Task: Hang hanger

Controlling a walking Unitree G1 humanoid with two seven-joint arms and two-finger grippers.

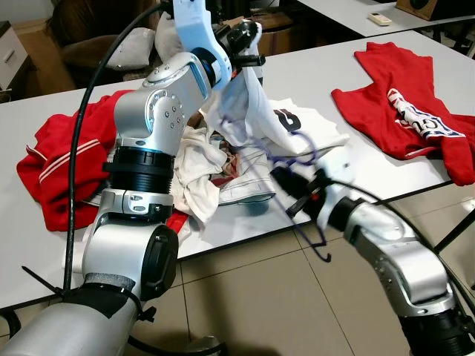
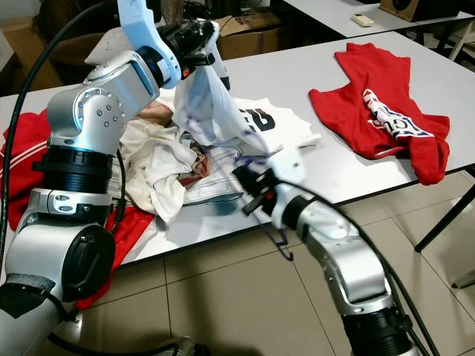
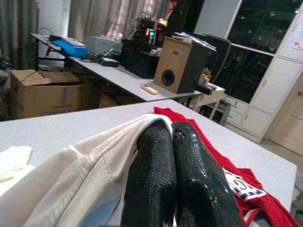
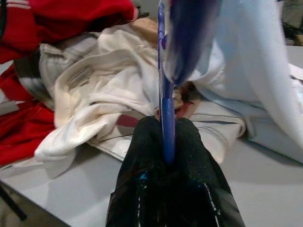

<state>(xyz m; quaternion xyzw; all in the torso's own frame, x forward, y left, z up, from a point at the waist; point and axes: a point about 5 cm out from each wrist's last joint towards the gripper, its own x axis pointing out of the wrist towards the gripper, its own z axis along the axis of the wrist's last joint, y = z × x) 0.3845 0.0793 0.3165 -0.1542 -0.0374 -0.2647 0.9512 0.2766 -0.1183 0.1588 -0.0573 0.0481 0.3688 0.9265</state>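
My left gripper (image 1: 249, 46) is raised over the table, shut on the edge of a white shirt (image 1: 249, 104) that hangs down from it; in the left wrist view its fingers (image 3: 175, 175) pinch the white cloth (image 3: 80, 179). My right gripper (image 1: 286, 187) is at the table's front edge, shut on a thin blue-purple hanger (image 4: 164, 109). The hanger (image 1: 293, 152) reaches up into the hanging shirt, and its other end points down below the table edge.
The white table (image 1: 349, 89) holds a heap of white garments (image 1: 204, 167), a red garment (image 1: 63, 167) at the left and a red jersey (image 1: 404, 111) at the right. A remote (image 1: 380, 18) lies on a far table. Tiled floor (image 1: 260, 297) lies in front.
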